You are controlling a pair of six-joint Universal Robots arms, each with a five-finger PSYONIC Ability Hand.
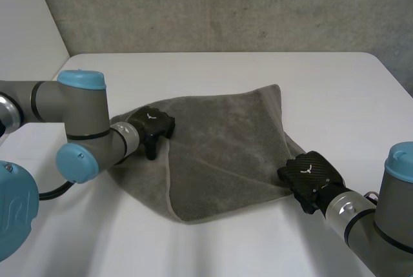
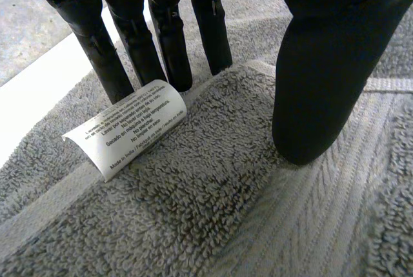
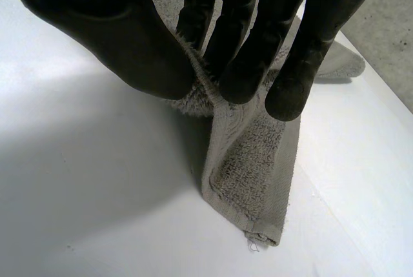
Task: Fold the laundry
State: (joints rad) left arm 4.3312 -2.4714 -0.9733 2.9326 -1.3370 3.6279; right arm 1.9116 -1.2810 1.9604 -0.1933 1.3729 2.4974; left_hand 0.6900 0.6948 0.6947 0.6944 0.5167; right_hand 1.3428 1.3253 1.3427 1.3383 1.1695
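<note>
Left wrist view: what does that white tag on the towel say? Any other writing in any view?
"Made in India": last line of the white care label, which lies on the grey towel at the fingertips of the left hand.
The label's other lines: care instructions in Spanish, such as "Secado en máquina a baja temperatura" and "No planchar"; the top ones are too small to read.
No other readable text anywhere.

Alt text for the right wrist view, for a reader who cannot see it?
The right hand pinches the grey towel by its edge between thumb and fingers, holding it raised over the white table. The towel's corner hangs below, down to the table.
</note>
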